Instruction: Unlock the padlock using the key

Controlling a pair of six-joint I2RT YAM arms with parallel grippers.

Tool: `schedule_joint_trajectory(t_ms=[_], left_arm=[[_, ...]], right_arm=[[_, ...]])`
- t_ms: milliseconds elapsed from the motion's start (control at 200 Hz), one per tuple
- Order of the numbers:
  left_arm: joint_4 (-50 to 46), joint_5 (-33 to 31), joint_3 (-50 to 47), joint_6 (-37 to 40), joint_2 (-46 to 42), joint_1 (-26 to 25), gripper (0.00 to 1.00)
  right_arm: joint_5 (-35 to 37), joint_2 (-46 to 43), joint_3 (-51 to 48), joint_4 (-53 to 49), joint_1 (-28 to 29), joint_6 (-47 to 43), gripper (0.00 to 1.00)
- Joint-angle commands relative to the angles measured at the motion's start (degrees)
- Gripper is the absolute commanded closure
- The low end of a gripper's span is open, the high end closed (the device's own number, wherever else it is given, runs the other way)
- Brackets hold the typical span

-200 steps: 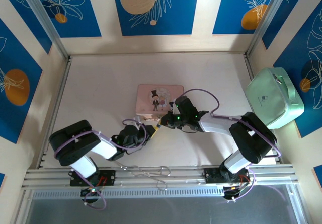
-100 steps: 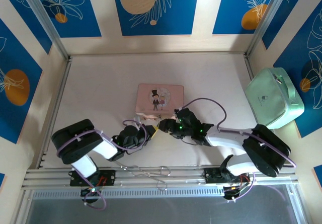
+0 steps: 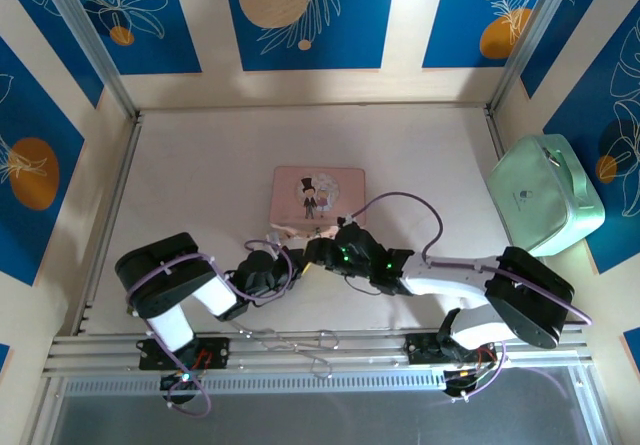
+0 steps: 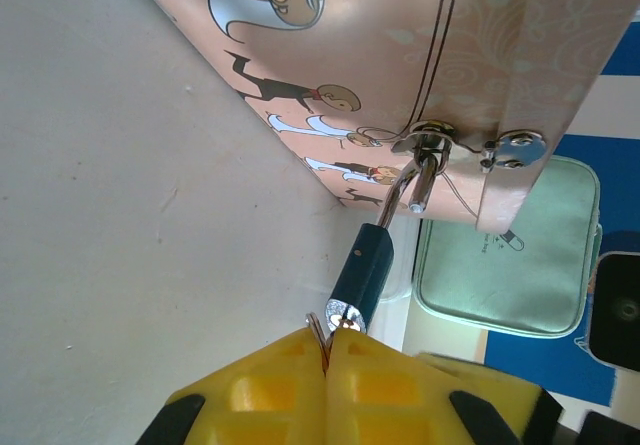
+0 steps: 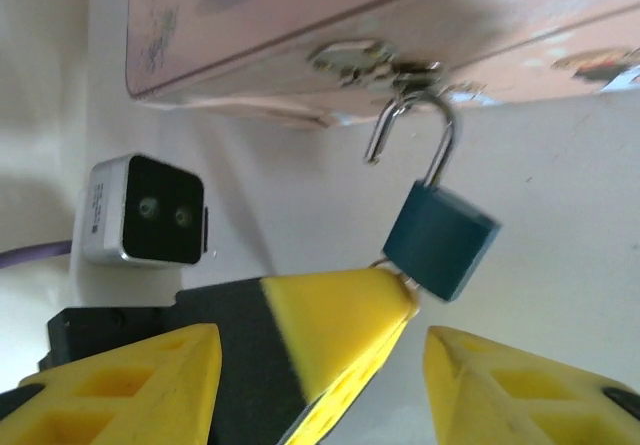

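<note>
Teal-blue and squarish, the small padlock [image 5: 441, 240], hanging from the latch of the pink illustrated box [image 4: 480, 65], is being keyed by the clamped-together left claw [image 4: 327, 350] pinching the small metal key [image 4: 341, 317], and should be steadied squarely by the spread right claw [image 5: 320, 360] near it.

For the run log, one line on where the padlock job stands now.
padlock: shackle open, hanging on pink box hasp | left claw: shut on key | right claw: open beside padlock
</note>
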Motion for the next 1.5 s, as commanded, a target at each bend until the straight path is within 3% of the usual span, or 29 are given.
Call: schedule_joint_trajectory(t_ms=[0,180,340,635,810,1216,1496], left_arm=[[0.87,-0.53,-0.01,0.09,-1.50,0.19,1.00],[-2.74,-0.18,0.96,1.37,-3.52,0.21,1.00],[-5.11,0.00,1.79,2.30,-4.67,0.18,1.00],[-6.76,0.26,2.32,2.83,-5.18,0.20,1.00],[-7.04,0.18,2.41,2.92,-5.35,0.22,1.00],[-7.47,0.09,2.41,2.74,-5.55,0.19,1.00],[-8.02,-0.11,2.41,2.75,-5.81,0.22,1.00]], right_arm=[[0.36,0.37,-4.15,6.46,-2.71,-0.02,0.44],[-11.01,3.55,-10.48,23.96,-8.26,1.88,0.49],[-8.74,3.50,-12.16,27.98,-7.40,1.62,0.50],[-11.28,9.12,-12.48,35.56,-8.44,4.74,0.51],[-7.68,12.27,-13.91,39.19,-6.98,8.52,0.53],[-3.55,17.44,-13.80,46.48,-5.28,11.67,0.63],[-2.52,17.83,-13.37,45.81,-5.19,12.36,0.70]])
